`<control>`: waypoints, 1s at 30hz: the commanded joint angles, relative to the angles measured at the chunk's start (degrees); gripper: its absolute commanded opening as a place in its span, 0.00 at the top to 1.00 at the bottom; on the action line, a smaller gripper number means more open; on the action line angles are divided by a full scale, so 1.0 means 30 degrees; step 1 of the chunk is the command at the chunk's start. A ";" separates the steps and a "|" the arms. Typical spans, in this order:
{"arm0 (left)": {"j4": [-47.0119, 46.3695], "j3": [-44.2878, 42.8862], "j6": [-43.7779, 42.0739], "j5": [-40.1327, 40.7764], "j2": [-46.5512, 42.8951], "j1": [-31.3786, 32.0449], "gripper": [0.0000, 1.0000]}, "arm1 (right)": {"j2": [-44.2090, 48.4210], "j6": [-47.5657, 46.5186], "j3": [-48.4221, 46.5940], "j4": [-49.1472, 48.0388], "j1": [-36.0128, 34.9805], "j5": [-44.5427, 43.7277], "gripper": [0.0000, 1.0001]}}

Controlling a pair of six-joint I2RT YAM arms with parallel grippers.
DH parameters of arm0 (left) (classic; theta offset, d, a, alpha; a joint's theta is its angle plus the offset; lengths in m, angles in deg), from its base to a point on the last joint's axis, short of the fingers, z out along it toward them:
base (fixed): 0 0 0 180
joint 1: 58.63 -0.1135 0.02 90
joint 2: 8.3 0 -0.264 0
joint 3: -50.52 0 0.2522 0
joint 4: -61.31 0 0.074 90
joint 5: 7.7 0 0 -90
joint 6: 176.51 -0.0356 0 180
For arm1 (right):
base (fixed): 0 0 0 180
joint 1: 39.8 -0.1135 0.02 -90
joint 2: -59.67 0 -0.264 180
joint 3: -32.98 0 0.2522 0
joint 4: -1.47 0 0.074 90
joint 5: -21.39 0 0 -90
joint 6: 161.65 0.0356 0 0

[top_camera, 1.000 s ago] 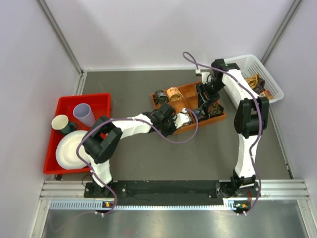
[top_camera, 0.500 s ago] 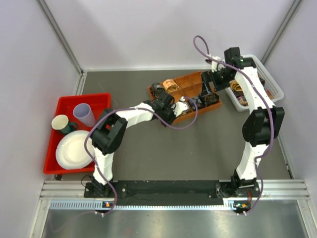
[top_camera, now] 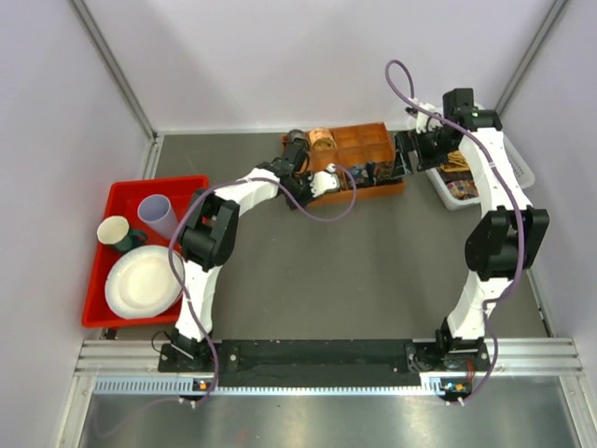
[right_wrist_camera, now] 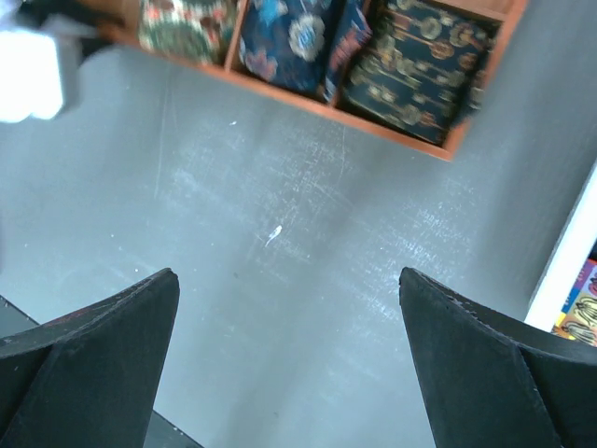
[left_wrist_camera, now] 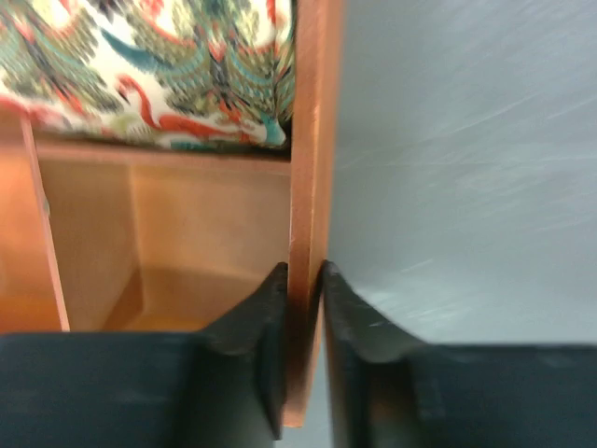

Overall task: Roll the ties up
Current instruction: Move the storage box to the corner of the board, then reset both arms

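My left fingers are clamped on the thin outer wall of the box, one finger inside a bare compartment, the other outside over the bench. I judge that the grip is there to steady or steer the box, since the smooth orange wood looks likely to slide on this scuffed grey surface. The box sits near the far edge of the bench, about midway along it.

The ties are split between two places. Finished coils stand packed in the compartments. One is navy with gold medallions, one is blue floral, and one is pale with flamingos and feathers, just past the wall I hold. A gold coil sits at the box's left end; whether it is inside I cannot tell. The rest lie in the white basket by the far right corner.

My right fingers are spread wide, holding nothing, over bare bench between box and basket. That leaves them well placed, I think, to reach for a loose tie.
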 commanded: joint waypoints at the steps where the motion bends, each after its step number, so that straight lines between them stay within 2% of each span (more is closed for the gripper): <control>1: -0.0030 0.0136 -0.2459 0.4088 0.0973 -0.1637 0.58 | 0.1789 -0.0485 -0.0138 -0.0192 0.0359 0.0521 0.01; 3: -0.0589 0.0048 -0.1526 0.3972 0.0186 -0.1696 0.41 | 0.2053 -0.0485 -0.0342 -0.0221 0.0534 0.0462 0.01; 4: -0.0590 -0.0184 -0.1055 0.3710 -0.0255 -0.1696 0.01 | 0.2199 -0.0340 -0.0343 -0.0454 0.0593 0.0462 0.01; 7: -0.0619 -0.0304 0.1025 0.2101 -0.2421 -0.1755 0.01 | 0.3194 0.0654 -0.0138 -0.1360 0.1266 -0.0064 0.01; 11: -0.1086 0.0484 0.3427 0.0692 -0.6544 -0.1755 0.01 | 0.4715 0.0891 -0.0138 -0.1422 0.2522 0.0840 0.01; 15: -0.0330 0.1276 0.7550 0.1390 -0.9395 -0.1872 0.01 | 0.5801 0.1272 0.0680 -0.1044 0.3782 0.2800 0.01; 17: 0.0813 0.1773 0.8583 0.1567 -1.1001 -0.2106 0.01 | 0.6125 0.0778 0.0974 -0.0168 0.4194 0.3621 0.01; 20: 0.1023 0.4258 1.0458 0.2444 -1.2997 -0.2691 0.01 | 0.7616 -0.0103 0.3018 0.0424 0.4489 0.4095 0.01; 24: 0.0640 0.9407 1.2976 0.3588 -1.7216 -0.3774 0.01 | 1.1013 -0.0746 0.9596 -0.1157 0.4461 0.2780 0.01; 27: 0.1020 1.2368 1.3510 0.4496 -1.9561 -0.4332 0.01 | 1.2948 -0.1624 1.3205 -0.1450 0.4490 0.1816 0.01; 30: 0.1546 1.4424 1.3481 0.5405 -2.1525 -0.4654 0.01 | 1.4560 -0.2357 1.5468 -0.1510 0.4461 0.1081 0.01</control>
